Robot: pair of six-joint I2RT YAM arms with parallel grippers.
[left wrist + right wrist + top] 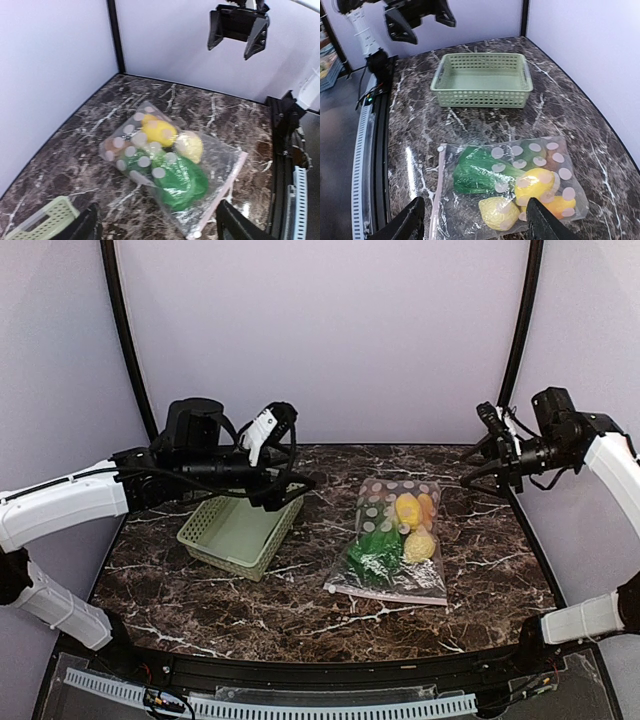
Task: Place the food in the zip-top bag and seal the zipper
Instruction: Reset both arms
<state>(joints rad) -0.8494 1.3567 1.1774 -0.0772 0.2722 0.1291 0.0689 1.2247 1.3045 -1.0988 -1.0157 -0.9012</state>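
Note:
The clear dotted zip-top bag (392,540) lies flat on the marble table with the food inside: yellow pieces (408,510), an orange piece, a brown potato and green bok choy (375,552). Its pinkish zipper (388,593) runs along the near edge. The bag also shows in the left wrist view (170,165) and the right wrist view (512,185). My left gripper (278,480) is open and empty, raised above the basket, left of the bag. My right gripper (490,465) is open and empty, raised at the far right, apart from the bag.
A light green lattice basket (240,530) stands empty left of the bag, seen also in the right wrist view (482,80). A black rail (300,670) runs along the table's near edge. Purple walls close in the back and both sides.

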